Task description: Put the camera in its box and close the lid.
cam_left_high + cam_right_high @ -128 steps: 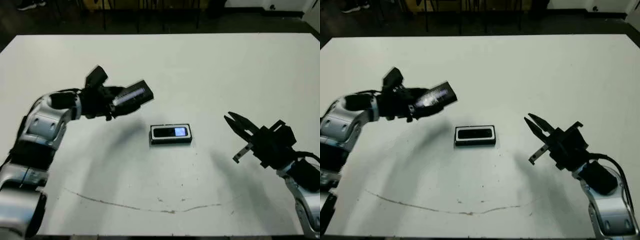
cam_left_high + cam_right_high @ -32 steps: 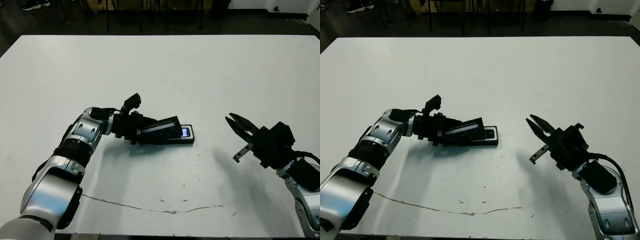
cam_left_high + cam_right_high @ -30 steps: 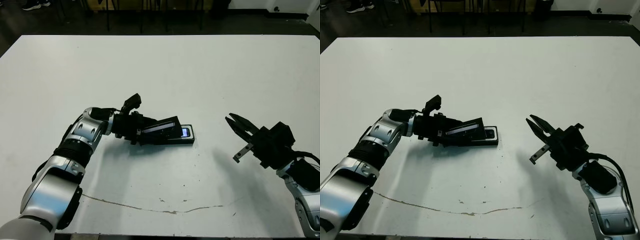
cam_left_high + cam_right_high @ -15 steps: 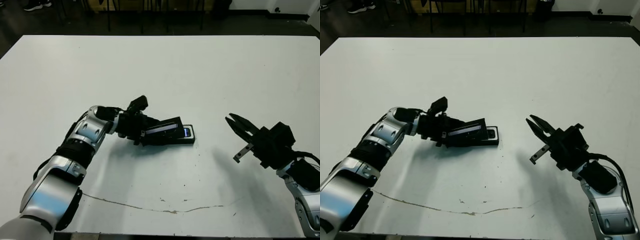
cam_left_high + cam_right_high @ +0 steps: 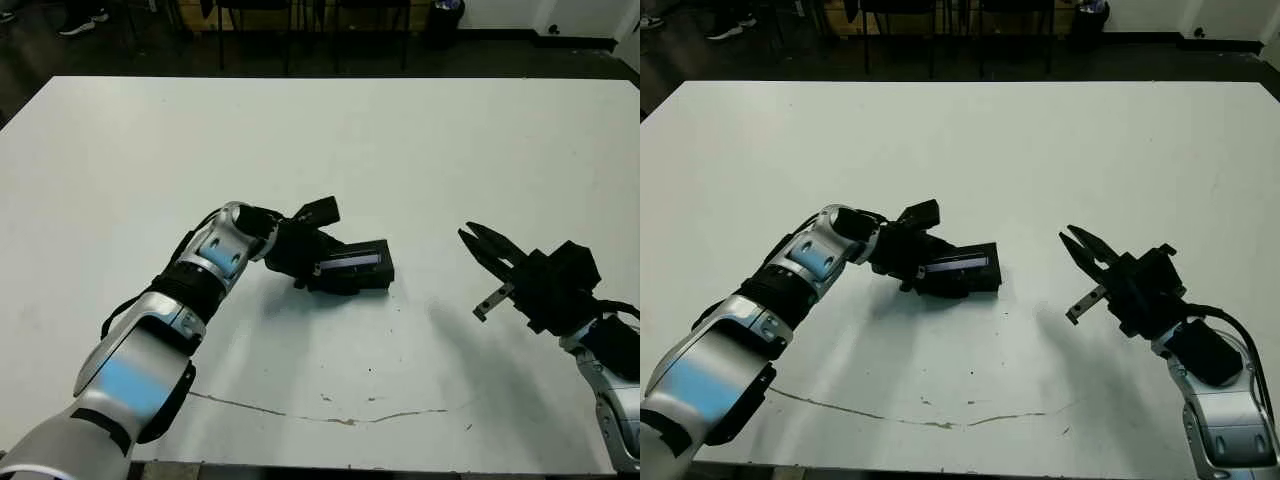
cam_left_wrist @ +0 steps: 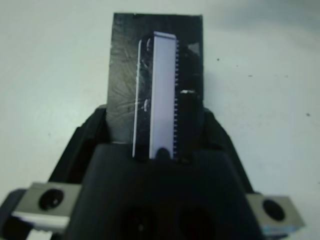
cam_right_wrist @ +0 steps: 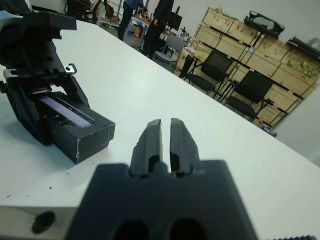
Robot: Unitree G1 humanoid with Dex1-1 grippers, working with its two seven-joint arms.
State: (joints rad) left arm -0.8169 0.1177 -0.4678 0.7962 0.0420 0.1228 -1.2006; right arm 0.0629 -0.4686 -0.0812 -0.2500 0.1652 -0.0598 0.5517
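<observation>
My left end effector (image 5: 318, 262), pinching the lid (image 5: 352, 264), has lowered it nearly flat onto its box (image 5: 985, 285) at frame centre; closing is almost done.

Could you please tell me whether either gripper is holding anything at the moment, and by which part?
The left gripper grips the lid at its near end, pressing it onto the box. The right gripper holds nothing.

Head stereo overhead; wrist cameras close.
</observation>
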